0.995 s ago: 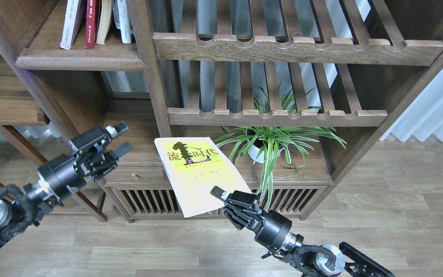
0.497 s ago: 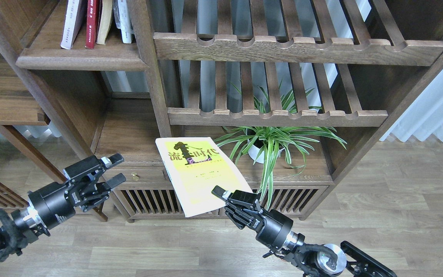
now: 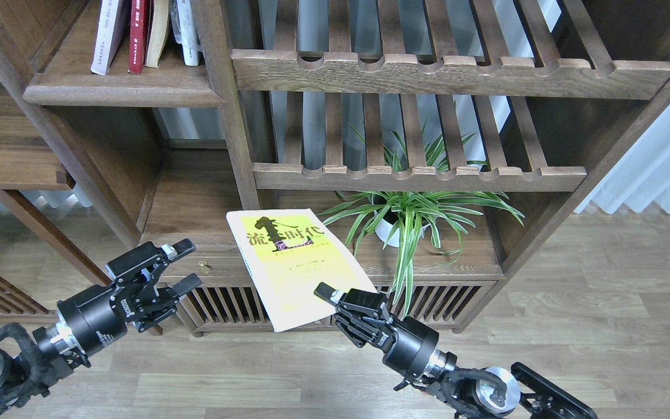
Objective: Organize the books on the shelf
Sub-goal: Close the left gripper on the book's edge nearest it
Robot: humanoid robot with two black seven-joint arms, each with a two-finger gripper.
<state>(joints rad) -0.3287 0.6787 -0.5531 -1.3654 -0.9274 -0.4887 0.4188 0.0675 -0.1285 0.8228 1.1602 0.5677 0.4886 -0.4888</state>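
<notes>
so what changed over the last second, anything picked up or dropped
The left gripper, open and empty, dropped low, then moved slightly right. The right gripper kept its hold on the yellow-green book, which shifted slightly left. Nothing was let go. The books on the shelf and the plant stayed put.

Left claw (image 3: 182, 266) gapes; right claw (image 3: 329, 297) clamped (low).

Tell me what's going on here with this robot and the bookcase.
The robot is putting books away. Its right gripper holds a yellow-green book by its lower corner, cover up, in front of the low cabinet beside a potted plant. The left gripper is open and empty, to the left of the book. Up on the shelf at top left, several books already stand upright; this one is not yet there.
</notes>
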